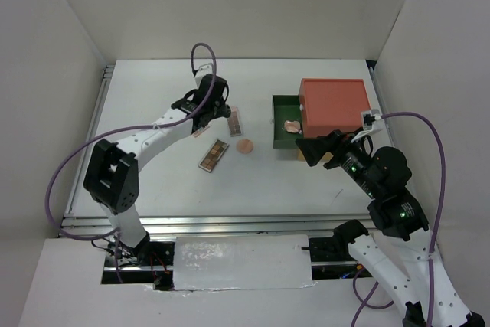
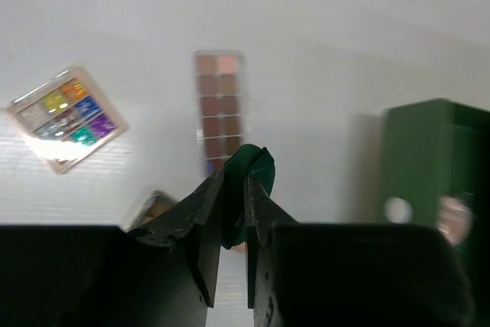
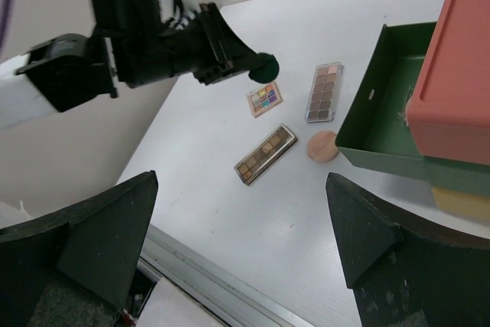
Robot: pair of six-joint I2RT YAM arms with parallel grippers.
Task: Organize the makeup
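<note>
One peach-pink compact [image 1: 292,125] already lies in the open green drawer [image 1: 280,106]. Left on the worktop [image 1: 153,181] are a nude palette [image 1: 236,122], a brown palette [image 1: 213,155], a small multicolour palette [image 3: 265,99] and a second peach compact [image 1: 244,145].

The left gripper [image 2: 233,189] is stretched far forward. Its jaws are narrow and hold the dark green compact [image 3: 265,67] by its edge, apparently above the worktop. The right gripper [image 1: 320,148] hovers by the drawer front with its jaws wide and empty.

arms [image 1: 145,137]: white links, black joints | cables [image 1: 57,174]: purple, looping
</note>
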